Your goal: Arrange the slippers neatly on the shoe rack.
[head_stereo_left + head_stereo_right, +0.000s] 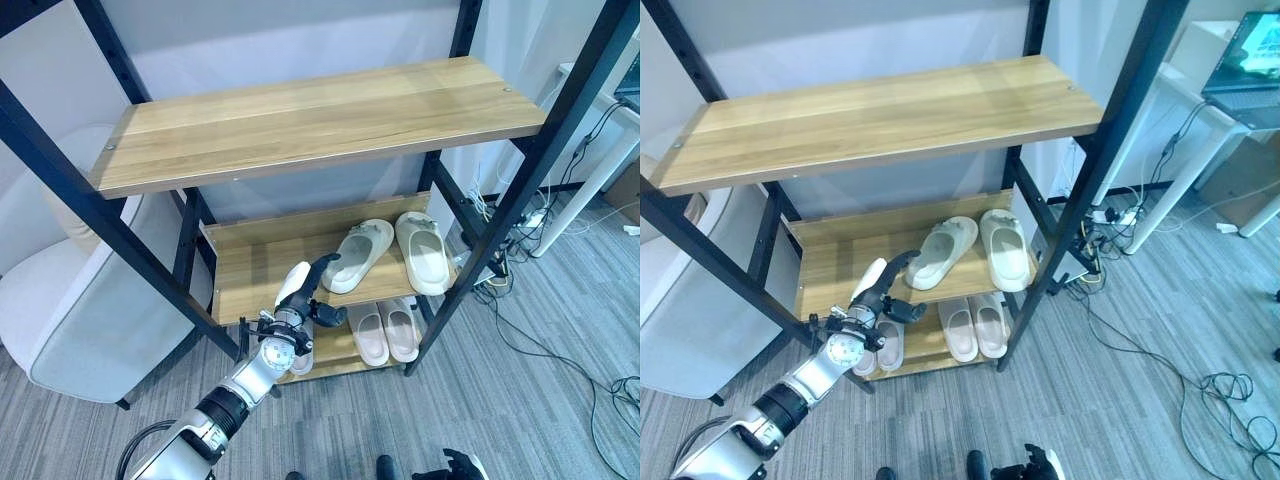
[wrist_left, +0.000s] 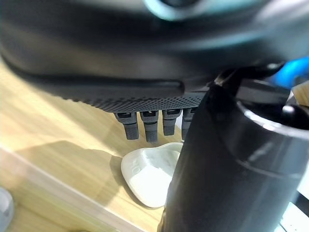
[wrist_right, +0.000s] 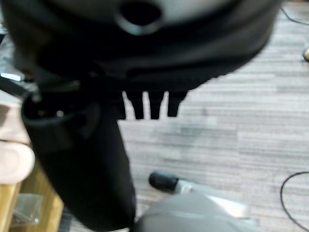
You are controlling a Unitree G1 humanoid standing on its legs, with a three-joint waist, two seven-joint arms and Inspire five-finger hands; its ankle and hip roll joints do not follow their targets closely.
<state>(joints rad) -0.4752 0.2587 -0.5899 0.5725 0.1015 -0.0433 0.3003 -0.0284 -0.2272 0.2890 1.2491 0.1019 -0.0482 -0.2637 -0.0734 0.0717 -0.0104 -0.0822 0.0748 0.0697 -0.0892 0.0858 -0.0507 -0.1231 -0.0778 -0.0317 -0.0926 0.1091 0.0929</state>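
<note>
Wooden shoe rack (image 1: pixel 300 125), middle shelf: left hand (image 1: pixel 300 290), fingers (image 2: pixel 145 128) straight, empty. Skewed cream slipper (image 1: pixel 357 255) just beyond them; likely light, soft foam; grip strap.

The tall shoe rack (image 1: pixel 300 130) has pale, smooth wood-grain shelves in a matt black metal frame. The cream slide slippers (image 1: pixel 392 252) on its middle shelf look like matt, soft moulded foam. The grey striped floor (image 1: pixel 520 400) looks like rough, low-pile carpet.
</note>
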